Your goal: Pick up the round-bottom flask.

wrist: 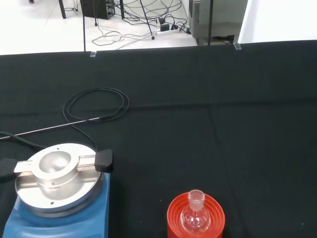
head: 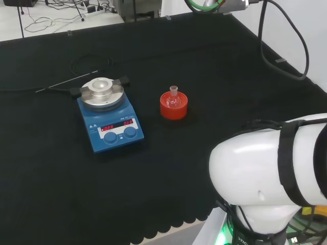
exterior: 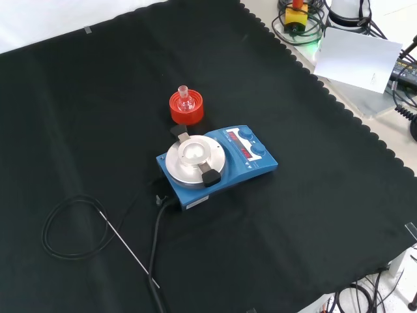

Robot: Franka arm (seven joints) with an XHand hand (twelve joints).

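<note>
1. Near the middle of the bench (head: 46, 168), well clear of every edge: a small clear round-bottom flask (head: 173, 99), upright on a red ribbed stand (head: 173, 106).
2. Just beside it, left in the head view: a blue stirrer plate (head: 110, 121) with a metal top; a thin rod (exterior: 130, 246) and coiled black cable (exterior: 68, 228) lie toward the bench's far edge.
3. Hand: state cannot be told.

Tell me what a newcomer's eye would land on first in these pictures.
Probably the red ribbed stand near the middle of the black cloth, with the small clear round-bottom flask sitting upright in it. Next, the blue stirrer plate with its round metal top, just left of the stand in the head view, its black cable looping over the cloth.
</note>
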